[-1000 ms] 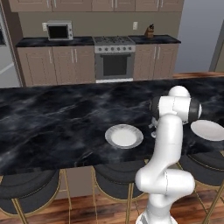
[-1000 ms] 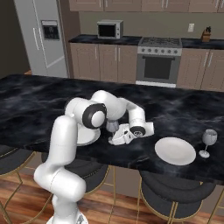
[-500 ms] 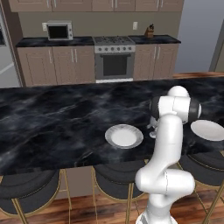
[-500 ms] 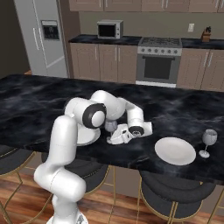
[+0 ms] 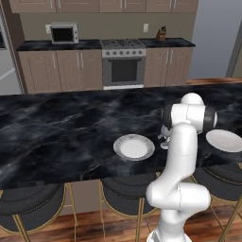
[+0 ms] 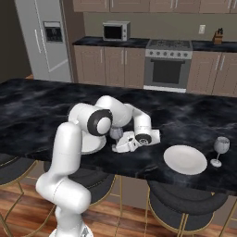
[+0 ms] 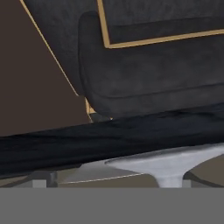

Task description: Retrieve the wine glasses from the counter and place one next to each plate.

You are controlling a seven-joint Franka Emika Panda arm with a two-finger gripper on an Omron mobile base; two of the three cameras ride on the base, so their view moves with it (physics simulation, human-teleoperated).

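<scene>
Gripper [image 6: 122, 144] down low over the island top [image 6: 28, 115], jaws spread wide, gripping nothing. Right beside it, a wine glass [image 6: 115, 133], upright, close to the near plate [image 5: 133, 147] (looks placed, by my read). Best now: back straight out, level, no sideways swing into the stem. Further out, second glass [image 6: 221, 148] beside the other plate [image 6: 185, 159].
</scene>
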